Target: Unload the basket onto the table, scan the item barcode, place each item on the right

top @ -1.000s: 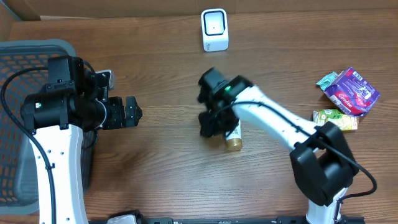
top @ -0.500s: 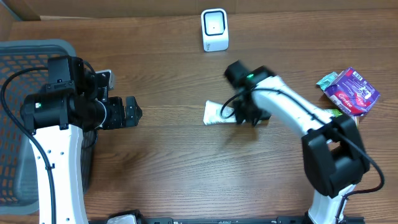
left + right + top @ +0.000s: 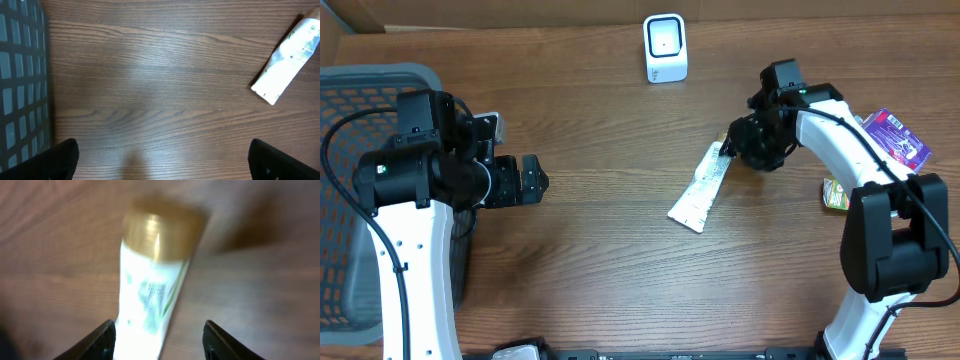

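The white tube (image 3: pixel 700 190) lies flat on the wooden worktop (image 3: pixel 600 260), a little right of the middle. It is set on a slant, with its crimped flat end toward the near edge and its gold cap (image 3: pixel 162 230) pointing up and to the right. The right tool (image 3: pixel 738 148) sits at the cap end. In the right wrist view, which is blurred, its two fingers (image 3: pixel 102 340) stand on either side of the tube's body. The left one is just beside the tube and the other is apart from it with bare wood between, so the tool is released and not gripping the tube. The white scanner (image 3: pixel 665 47) stands upright at the far edge of the worktop, well apart from the tube and to its upper left. Partly hidden by the right arm, a purple packet (image 3: pixel 892 148), a green packet (image 3: pixel 845 128) and a yellow-green carton (image 3: pixel 838 195) lie near the worktop's right edge. The left tool (image 3: pixel 533 180) hovers well to the left of the tube, its fingers spread wide with only wood grain between them. Behind it, a dark mesh basket (image 3: pixel 360 90) sits at the left edge.
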